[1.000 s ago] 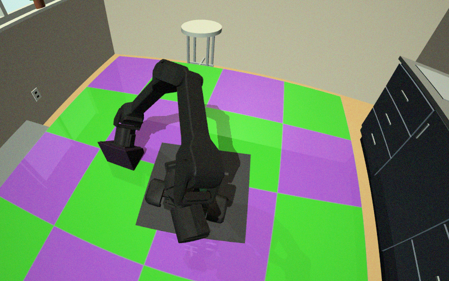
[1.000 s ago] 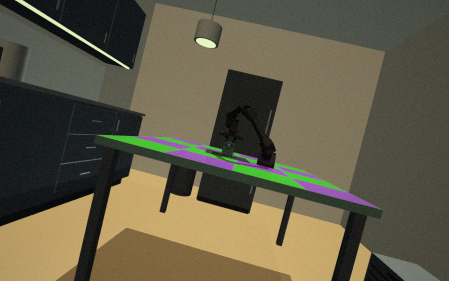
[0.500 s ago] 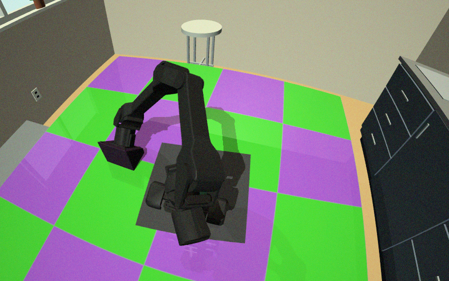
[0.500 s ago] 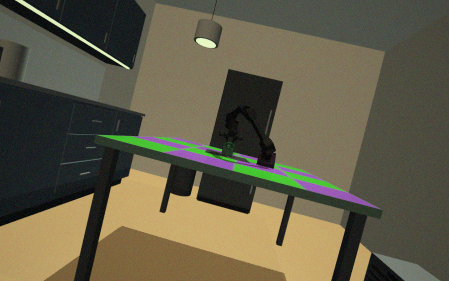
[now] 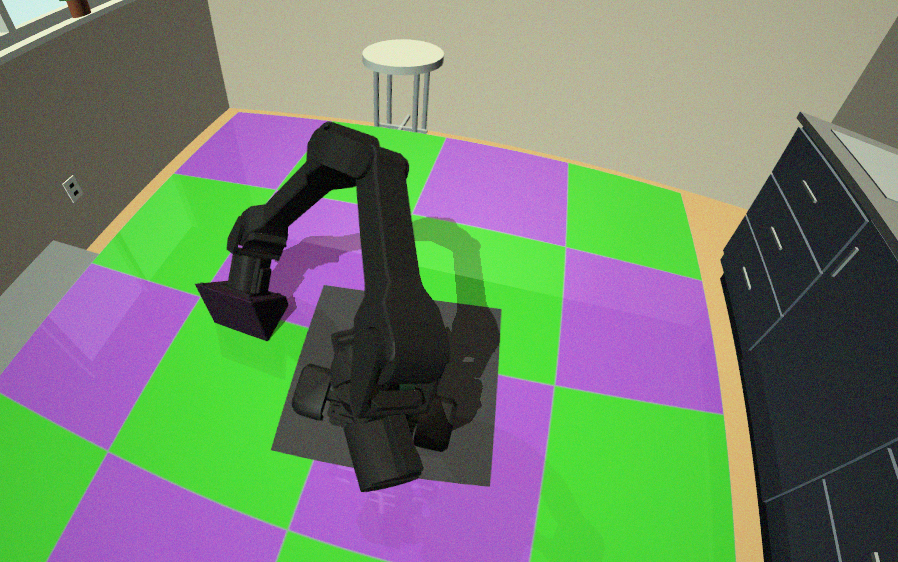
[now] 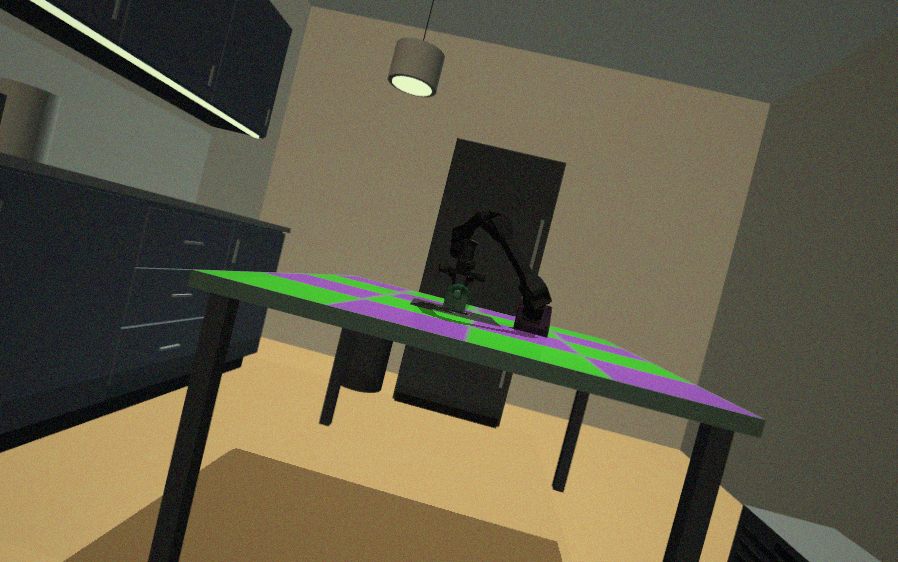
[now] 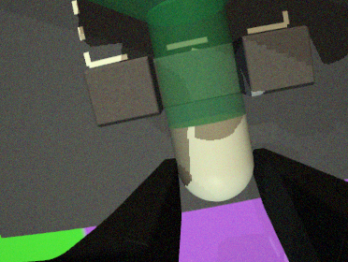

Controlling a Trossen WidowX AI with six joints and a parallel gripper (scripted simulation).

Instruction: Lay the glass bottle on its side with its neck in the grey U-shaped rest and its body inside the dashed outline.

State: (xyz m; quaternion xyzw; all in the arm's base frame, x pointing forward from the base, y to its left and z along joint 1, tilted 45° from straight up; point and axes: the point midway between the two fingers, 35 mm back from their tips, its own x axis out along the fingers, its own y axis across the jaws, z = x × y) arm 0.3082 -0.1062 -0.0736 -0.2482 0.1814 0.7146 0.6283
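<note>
The green glass bottle [image 7: 198,80] [image 6: 456,290] lies about level, its cream capped end [image 7: 217,164] toward the bottom of the wrist view. My gripper [image 7: 217,174] is shut on that capped end, one dark finger on each side. The neck runs between the two grey posts [image 7: 123,91] [image 7: 278,58] of the U-shaped rest; whether it touches the rest is unclear. Cream dashes of the outline [image 7: 109,61] show behind the posts, and one shows through the glass. The body is mostly cut off at the top. The top view shows little of the bottle behind the arm.
A dark grey mat [image 5: 473,463] [image 7: 47,164] lies beneath the rest and the bottle. The arm arches over from its purple-black base [image 5: 245,314] [image 6: 531,321] beside the mat. The table has green and purple squares. A round stool [image 5: 402,54] stands beyond the table.
</note>
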